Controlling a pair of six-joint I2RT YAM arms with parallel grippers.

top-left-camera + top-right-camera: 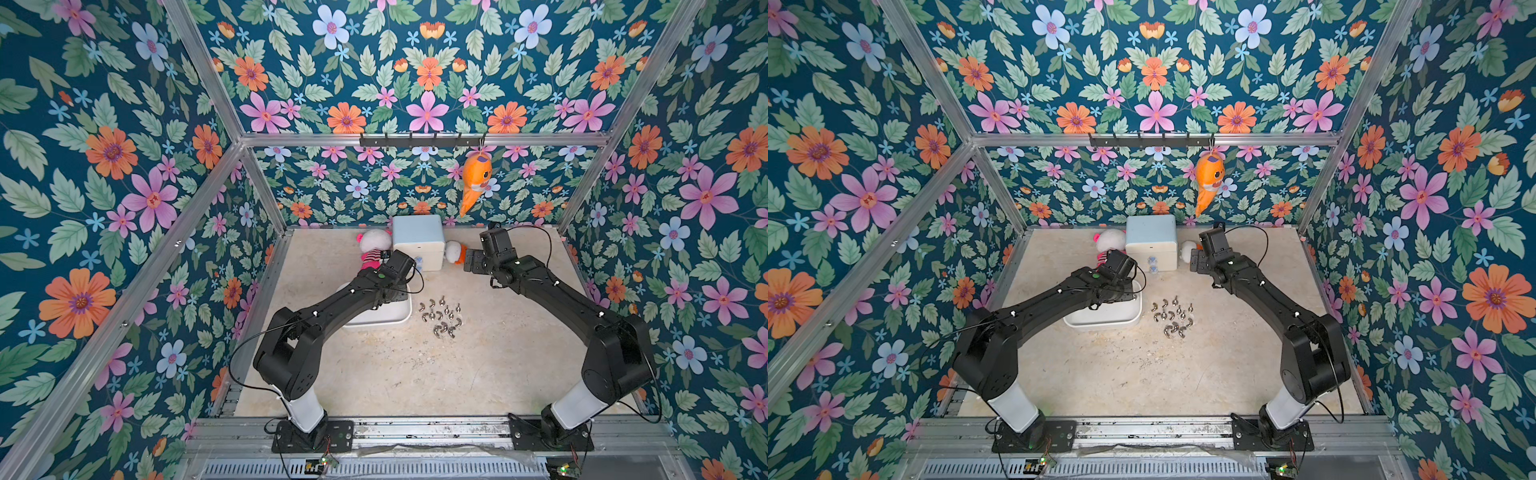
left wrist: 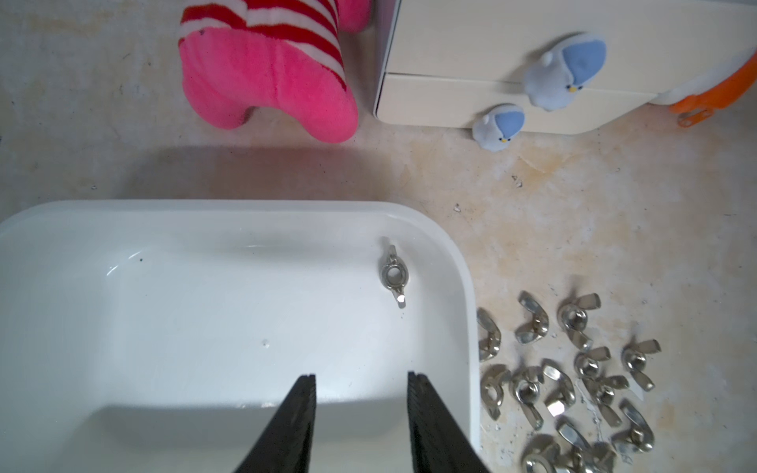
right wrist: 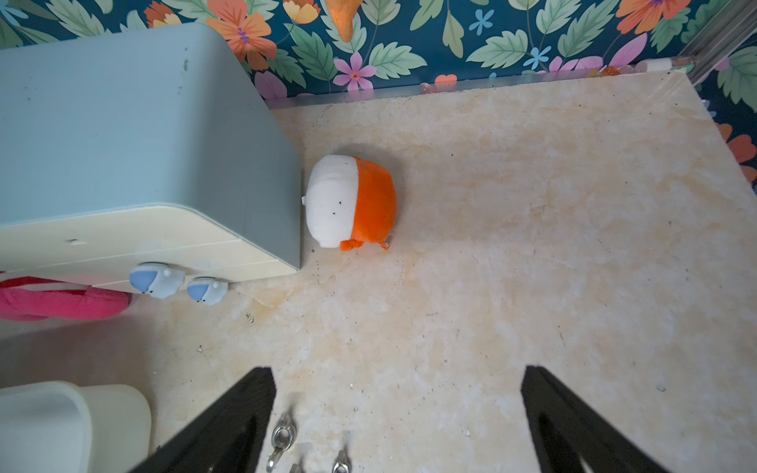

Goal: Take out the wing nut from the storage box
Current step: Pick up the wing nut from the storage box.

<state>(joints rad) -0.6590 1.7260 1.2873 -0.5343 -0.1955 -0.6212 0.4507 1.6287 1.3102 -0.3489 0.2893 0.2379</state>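
The storage box [image 2: 463, 286] is a shallow white tray left of the table's middle, visible in both top views [image 1: 386, 320] [image 1: 1113, 320]. One silver wing nut [image 2: 393, 275] lies flat inside it near a far corner. In the left wrist view my left gripper [image 2: 361, 379] hovers over the box floor, open, with nothing between its fingers; the nut lies ahead of the tips, apart from them. My right gripper [image 3: 395, 372] stands wide open and empty over bare table near the back. A corner of the box [image 3: 61, 426] shows in the right wrist view.
Several loose wing nuts [image 1: 442, 316] [image 2: 573, 376] lie on the table beside the box. At the back stand a white drawer cabinet with a pale-blue top [image 1: 417, 241], a pink striped plush [image 1: 372, 249] and an orange-white plush [image 3: 352, 202]. An orange toy [image 1: 476, 178] hangs from the hook rail.
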